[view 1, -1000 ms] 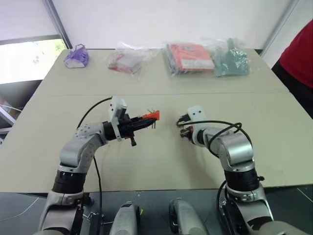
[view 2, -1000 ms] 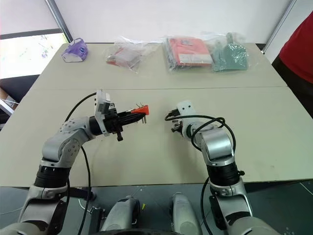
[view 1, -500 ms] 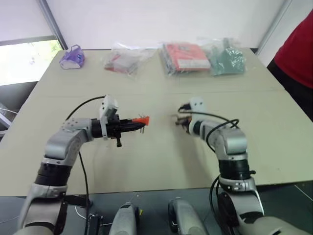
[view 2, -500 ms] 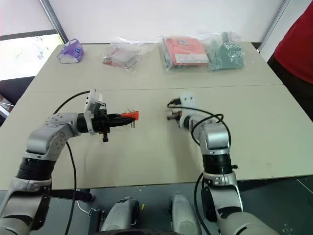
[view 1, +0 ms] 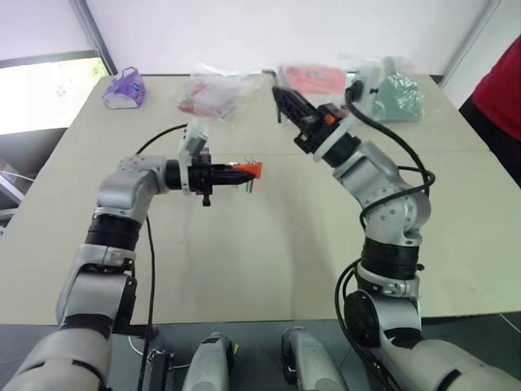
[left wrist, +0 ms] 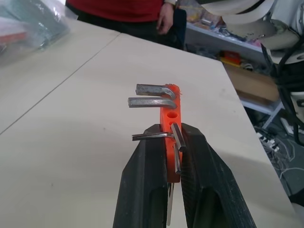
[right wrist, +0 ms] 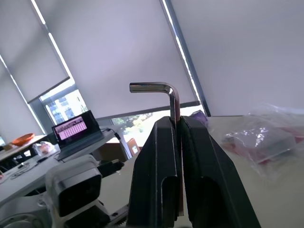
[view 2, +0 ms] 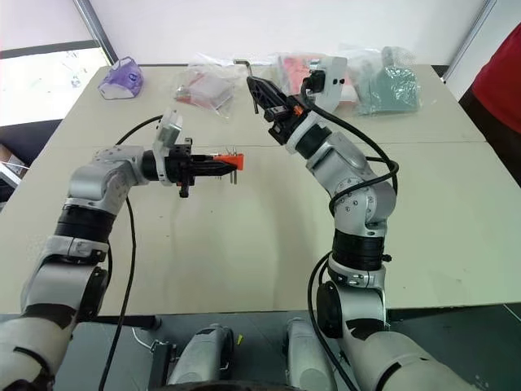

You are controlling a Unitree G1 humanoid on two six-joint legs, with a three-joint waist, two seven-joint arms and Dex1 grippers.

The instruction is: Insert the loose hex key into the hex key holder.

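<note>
- Left eye view: the left hand [view 1: 230,172] is clenched on the hex key holder [view 1: 248,170], holding it level above the desk [view 1: 269,252] with its orange end pointing toward the right arm. The right hand [view 1: 286,101] is raised higher and farther back, over the far half of the desk, tilted upward. The two hands are well apart.
- Right eye view: the same layout. The loose hex key [view 2: 242,61] juts from the tip of the right hand, its bent end just beyond the fingertips. The holder sits beyond the left hand's fingertips, lower than the right hand and nearer the robot.
- Left wrist view: the left hand's two black fingers [left wrist: 145,180] squeeze the orange block from both sides. Two bent keys stick out of its far end, a third lies just at the fingertips, and an open round socket shows on the block between them.
- Right wrist view: the right hand's fingers [right wrist: 154,175] are shut on the long shank of the loose hex key, which rises straight out between them with the short bend at its far end.
- Step in hand, as a judgement: both parts are gripped and lifted, and the alignment before insertion is under way; the key is not yet at the holder.
- The next move seems to call for lowering the right hand toward the left and turning it so a free end of the key lines up with the empty socket. The grip may hide the long end, so which end can enter is hard to tell.
</note>
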